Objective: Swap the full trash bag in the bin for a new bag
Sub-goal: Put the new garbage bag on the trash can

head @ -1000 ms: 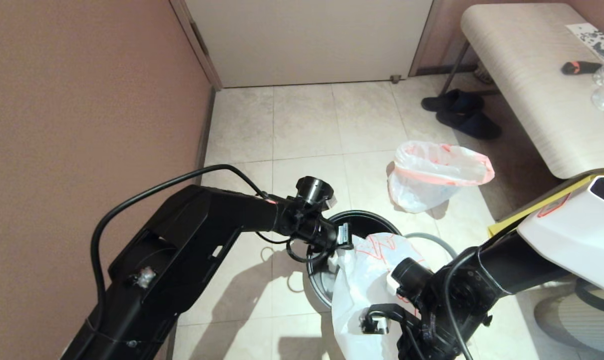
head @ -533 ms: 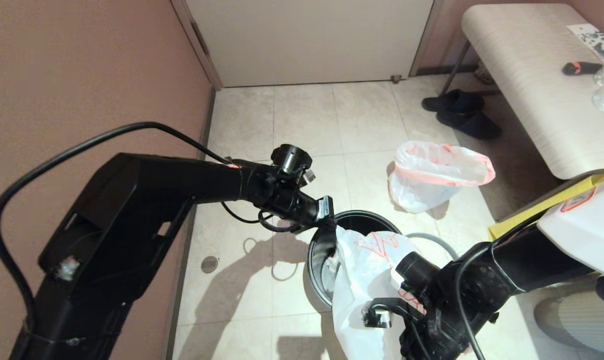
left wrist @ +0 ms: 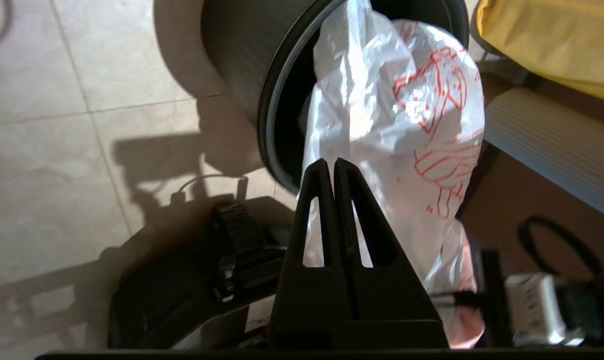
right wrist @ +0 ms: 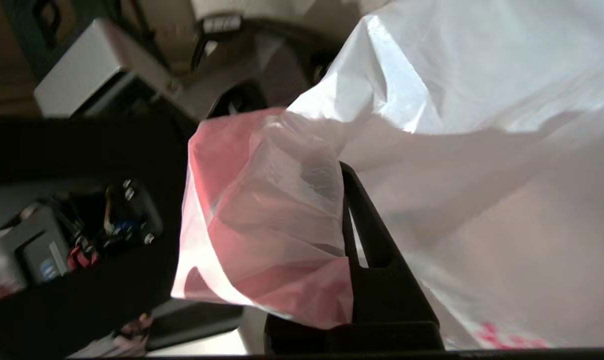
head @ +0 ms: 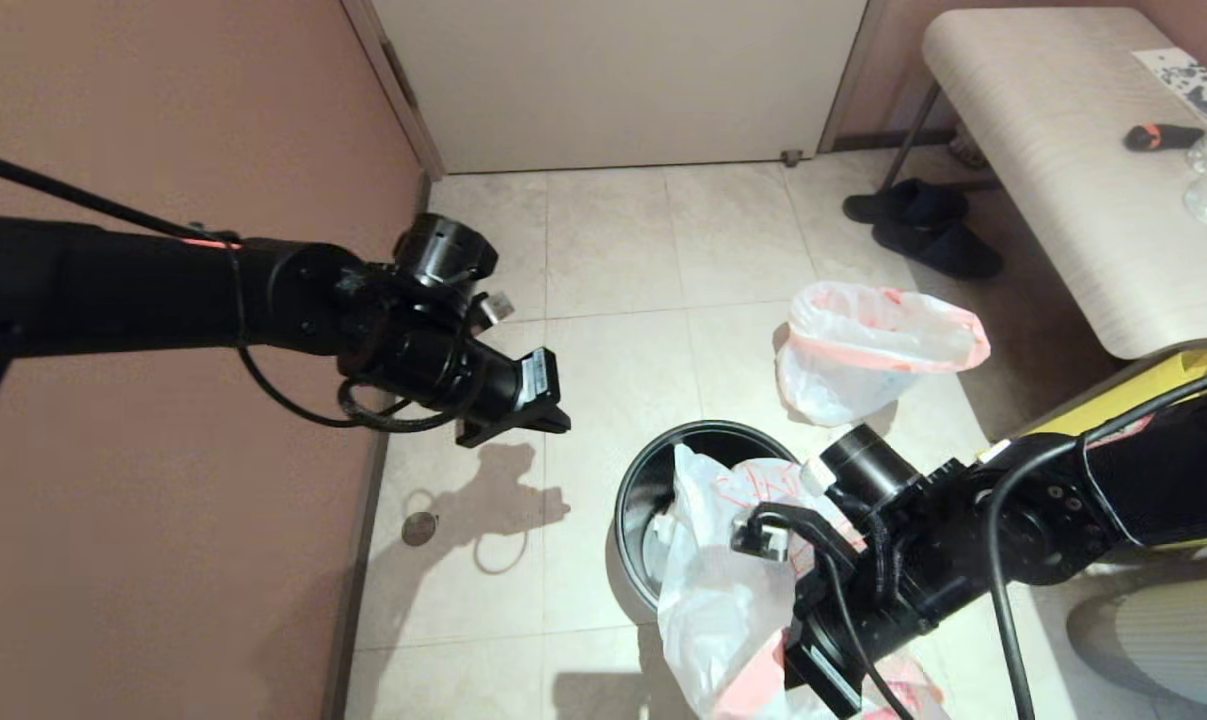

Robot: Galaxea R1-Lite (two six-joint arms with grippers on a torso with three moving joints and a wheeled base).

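Note:
The black bin (head: pixel 639 495) stands on the tiled floor. The new bag (head: pixel 718 590), limp and white with red print, hangs over the bin's near edge. My right gripper (right wrist: pixel 339 167) is shut on this bag's pink-red rim band; plastic covers one finger. My right arm (head: pixel 923 570) reaches in from the right at the bottom. My left gripper (head: pixel 561 422) hovers left of the bin, shut and empty. In the left wrist view the shut fingertips (left wrist: pixel 334 162) point toward the bin (left wrist: pixel 241 75) and the new bag (left wrist: pixel 407 110). The full trash bag (head: pixel 873 350) stands on the floor beyond the bin.
A brown wall (head: pixel 163 120) runs close along the left and a door (head: pixel 613 80) closes the far end. A bench (head: pixel 1063 180) stands at the right with dark slippers (head: pixel 923 230) beneath it. A yellow bag (head: pixel 1113 410) lies at the right. A floor drain (head: pixel 419 528) sits near the wall.
My left arm has lifted from the bin's rim and swung left and up, its gripper still shut. My right arm has turned and shifted, drawing the new bag toward the near side.

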